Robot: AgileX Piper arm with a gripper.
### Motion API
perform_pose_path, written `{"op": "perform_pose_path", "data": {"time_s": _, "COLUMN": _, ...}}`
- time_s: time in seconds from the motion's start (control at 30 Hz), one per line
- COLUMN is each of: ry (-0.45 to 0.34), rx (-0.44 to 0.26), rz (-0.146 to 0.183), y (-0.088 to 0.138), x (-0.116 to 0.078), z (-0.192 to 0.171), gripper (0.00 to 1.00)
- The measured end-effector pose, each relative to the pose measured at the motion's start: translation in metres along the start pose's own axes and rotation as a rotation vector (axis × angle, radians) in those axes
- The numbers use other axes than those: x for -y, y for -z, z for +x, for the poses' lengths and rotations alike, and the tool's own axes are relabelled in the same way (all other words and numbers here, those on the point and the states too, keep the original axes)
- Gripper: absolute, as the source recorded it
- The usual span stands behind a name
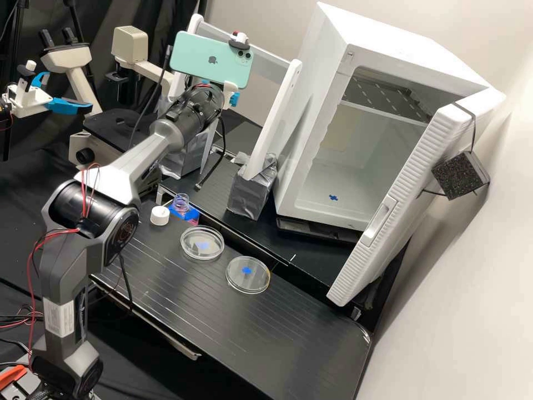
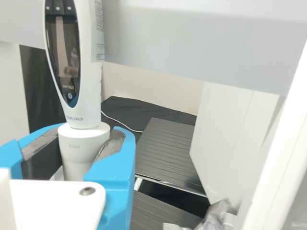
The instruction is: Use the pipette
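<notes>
In the high view the gripper (image 1: 234,99) is at the raised arm's end, largely behind the green phone, near the white stand. In the wrist view the gripper (image 2: 79,146) is shut on the pipette (image 2: 82,105), its blue fingers on either side of the white collar. The pipette's body with its dark display rises above them; its lower end is hidden by the gripper. On the bench in the high view, an uncapped bottle (image 1: 182,203) with pink and blue on it stands beside a white cap (image 1: 160,215). Two clear round dishes (image 1: 202,243) lie to its right.
A white stand (image 1: 273,119) with a crossbar rises from silver-taped bases. Right of it a white chamber (image 1: 327,139) has its door (image 1: 383,211) swung open. A microscope (image 1: 72,61) is at the back left, and a second arm's blue fingers (image 1: 69,105) show at the far left.
</notes>
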Motion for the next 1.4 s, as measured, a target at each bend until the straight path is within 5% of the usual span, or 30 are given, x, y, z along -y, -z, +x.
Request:
{"op": "perform_pose_path", "data": {"time_s": 0.37, "ry": -0.017, "rx": -0.022, "rz": -0.006, "y": 0.0, "x": 0.013, "z": -0.017, "gripper": 1.0}}
{"op": "perform_pose_path", "data": {"time_s": 0.67, "ry": -0.211, "rx": -0.166, "rz": 0.03, "y": -0.004, "x": 0.031, "z": -0.093, "gripper": 1.0}}
{"op": "perform_pose_path", "data": {"time_s": 0.83, "ry": -0.266, "rx": -0.116, "rz": 0.008, "y": -0.021, "x": 0.05, "z": -0.132, "gripper": 1.0}}
{"op": "perform_pose_path", "data": {"time_s": 1.03, "ry": -0.221, "rx": -0.049, "rz": 0.01, "y": -0.056, "x": 0.078, "z": -0.148, "gripper": 1.0}}
{"op": "perform_pose_path", "data": {"time_s": 1.2, "ry": -0.158, "rx": 0.011, "rz": 0.06, "y": -0.096, "x": 0.104, "z": -0.157, "gripper": 1.0}}
{"op": "perform_pose_path", "data": {"time_s": 1.4, "ry": -0.214, "rx": 0.065, "rz": 0.156, "y": -0.129, "x": 0.118, "z": -0.188, "gripper": 1.0}}
